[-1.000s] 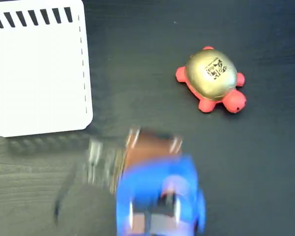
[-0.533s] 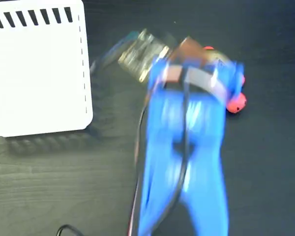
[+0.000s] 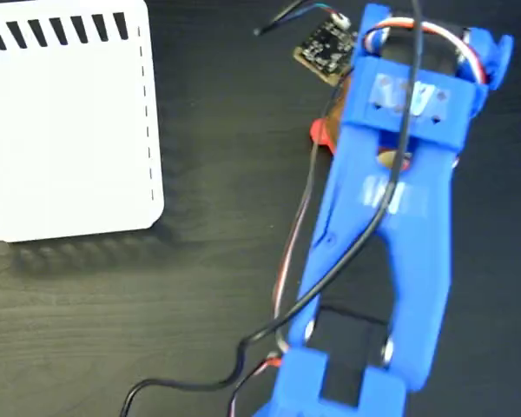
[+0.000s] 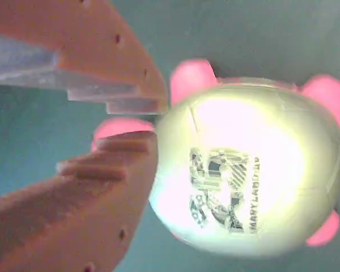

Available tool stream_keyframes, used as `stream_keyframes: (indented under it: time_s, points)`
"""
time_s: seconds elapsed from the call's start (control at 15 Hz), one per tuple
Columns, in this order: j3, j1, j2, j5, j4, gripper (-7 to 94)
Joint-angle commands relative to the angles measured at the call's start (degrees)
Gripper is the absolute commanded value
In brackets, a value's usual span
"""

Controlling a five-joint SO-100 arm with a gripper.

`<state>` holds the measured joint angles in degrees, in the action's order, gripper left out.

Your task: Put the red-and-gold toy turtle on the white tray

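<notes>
Toward the top right of the dark desk (image 3: 200, 287), the blue arm (image 3: 391, 226) is seen reaching over the red-and-gold toy turtle (image 4: 255, 170). From the fixed view a sliver of coral red (image 3: 319, 132) shows at the arm's left edge and a small patch of gold and red through the opening in the arm; the rest is hidden beneath the arm.

From the wrist view the gripper (image 4: 141, 122) is set at the turtle's side, not around it. Both orange stepped fingertips (image 4: 124, 164) lie to the left of the gold shell, their tips close to its rim, with one coral-pink limb showing in the gap between them. The jaws are parted only narrowly, a gap far smaller than the shell is wide. Whether the tips touch the shell cannot be told.

The shell's long axis runs roughly across the wrist picture, in line with the fingers' reach, so the turtle lies ahead of the jaws. Judgement: a wider opening and a further advance would be needed before the shell could be straddled.

The white tray (image 3: 69, 122) sits at the desk's top left corner, well apart from the turtle, with nothing on it.
</notes>
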<state>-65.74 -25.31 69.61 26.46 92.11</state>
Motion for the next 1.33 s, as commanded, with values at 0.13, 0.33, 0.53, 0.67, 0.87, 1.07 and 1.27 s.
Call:
stream_keyframes:
  time_s: [0.13,0.33,0.53,0.67,0.87,1.07,1.27]
  points:
    - [3.0,0.5,0.2,1.9,1.5,42]
    - [2.4,2.5,-0.8,3.1,1.8,57]
    - [2.6,3.3,-2.1,4.2,2.1,59]
    - [2.4,3.6,-3.1,4.8,1.9,73]
    - [2.5,3.8,-5.4,4.7,1.8,73]
    - [2.5,3.8,-7.1,4.7,1.1,73]
    - [3.4,3.6,-9.3,4.7,1.2,73]
